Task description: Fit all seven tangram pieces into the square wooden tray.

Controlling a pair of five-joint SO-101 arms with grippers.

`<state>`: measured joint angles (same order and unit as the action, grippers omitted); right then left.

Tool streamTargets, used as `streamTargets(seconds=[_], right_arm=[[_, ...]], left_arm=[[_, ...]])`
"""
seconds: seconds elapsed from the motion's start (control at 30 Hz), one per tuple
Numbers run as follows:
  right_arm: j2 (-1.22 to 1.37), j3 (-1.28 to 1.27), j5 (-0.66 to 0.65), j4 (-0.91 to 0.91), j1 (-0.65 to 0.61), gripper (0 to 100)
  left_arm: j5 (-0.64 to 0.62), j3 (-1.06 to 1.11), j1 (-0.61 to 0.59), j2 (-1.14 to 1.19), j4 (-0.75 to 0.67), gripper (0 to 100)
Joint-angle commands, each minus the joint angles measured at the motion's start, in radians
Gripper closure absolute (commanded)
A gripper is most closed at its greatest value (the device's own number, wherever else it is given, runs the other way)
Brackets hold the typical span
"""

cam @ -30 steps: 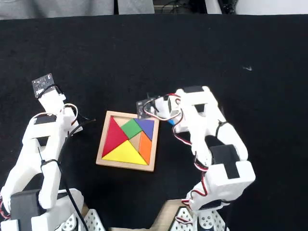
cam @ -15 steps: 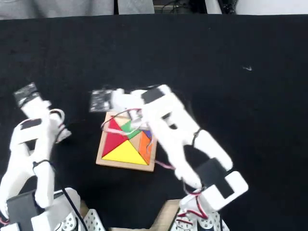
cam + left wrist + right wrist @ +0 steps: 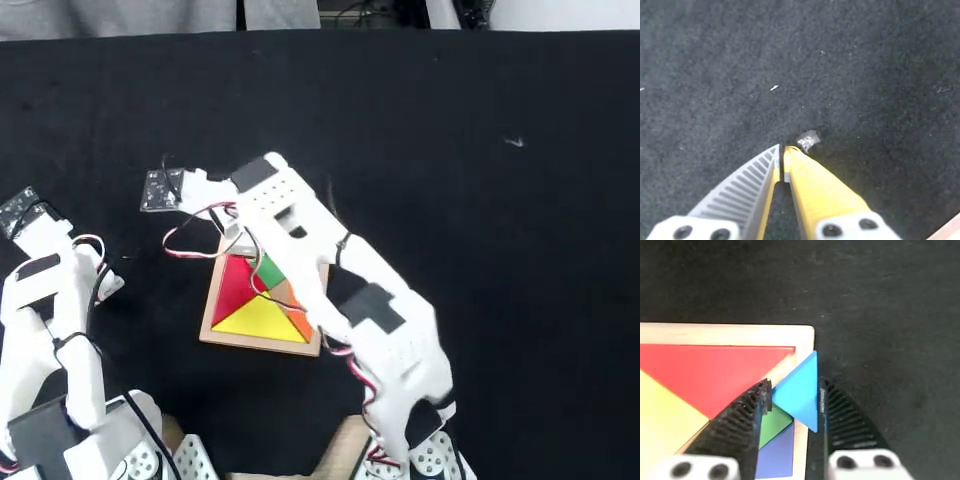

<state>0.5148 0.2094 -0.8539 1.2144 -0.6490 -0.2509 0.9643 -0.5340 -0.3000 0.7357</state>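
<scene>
Jaws of the right gripper [image 3: 793, 388] pinch the blue triangle [image 3: 801, 390] edge-to-corner at one corner of the tray [image 3: 730, 333]. It looks light, stiff and likely slick, so gripping across its middle seems safest. Pressed together and empty, the left gripper [image 3: 782, 150] hangs apart from the tray.

no text or numbers can be read.

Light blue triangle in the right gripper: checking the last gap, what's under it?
Below the light blue triangle: a corner of the square wooden tray, the red triangle and a green piece. The tray floor directly beneath is bare.
</scene>
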Motion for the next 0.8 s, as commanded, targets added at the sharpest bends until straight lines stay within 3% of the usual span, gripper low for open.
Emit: streamTargets(seconds=[0.0,0.4,0.57,0.77], right_arm=[[0.019,0.107,0.009,0.061,-0.011,91.0],[0.022,0.021,0.032,0.055,-0.048,90.8],[0.022,0.021,0.092,0.054,-0.041,80.1],[0.021,0.012,0.092,0.064,-0.046,80.6]], left_arm=[[-0.003,-0.013,0.008,-0.034,0.006,97],[-0.003,-0.013,0.008,-0.032,0.006,97],[-0.003,-0.013,0.008,-0.032,0.006,97],[-0.003,-0.013,0.008,-0.032,0.006,97]])
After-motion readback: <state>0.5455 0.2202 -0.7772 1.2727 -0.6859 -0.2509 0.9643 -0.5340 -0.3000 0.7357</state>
